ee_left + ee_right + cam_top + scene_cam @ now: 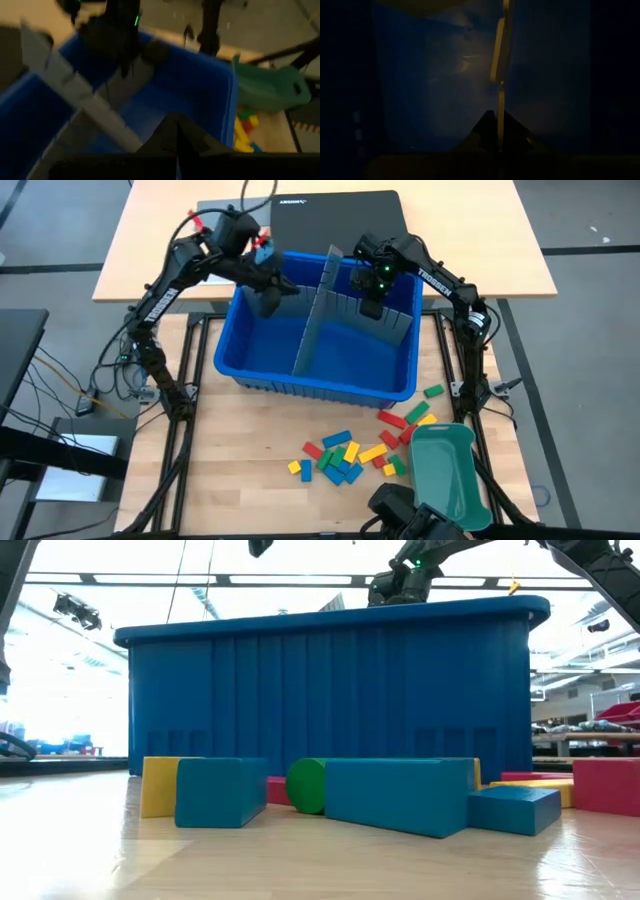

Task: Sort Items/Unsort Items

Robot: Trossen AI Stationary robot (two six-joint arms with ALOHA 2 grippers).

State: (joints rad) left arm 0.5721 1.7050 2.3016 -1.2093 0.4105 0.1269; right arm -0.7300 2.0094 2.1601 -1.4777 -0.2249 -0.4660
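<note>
Several red, yellow, green and blue blocks (345, 455) lie loose on the table in front of a blue bin (240, 365); they also show in the low view (400, 795). A long grey divider sheet (315, 310) stands across the bin. My right gripper (370, 305) is at about the rim's height over the bin's far right compartment, shut on a second grey divider sheet (390, 320). My left gripper (268, 300) is shut at the bin's far left and holds nothing that I can see; its fingers meet in the left wrist view (175, 145). My right gripper pinches the thin upper edge of the grey divider sheet (499, 95) between its two fingers. The fingers come from above, pointing down into the bin. The sheet stands on edge near the bin's far wall.
A teal tray (445, 470) lies at the table's near right, beside the blocks. A dark flat case (340, 220) lies beyond the bin. The bin's walls and the long divider fence in neither gripper. Bare wood lies at the table's near left.
</note>
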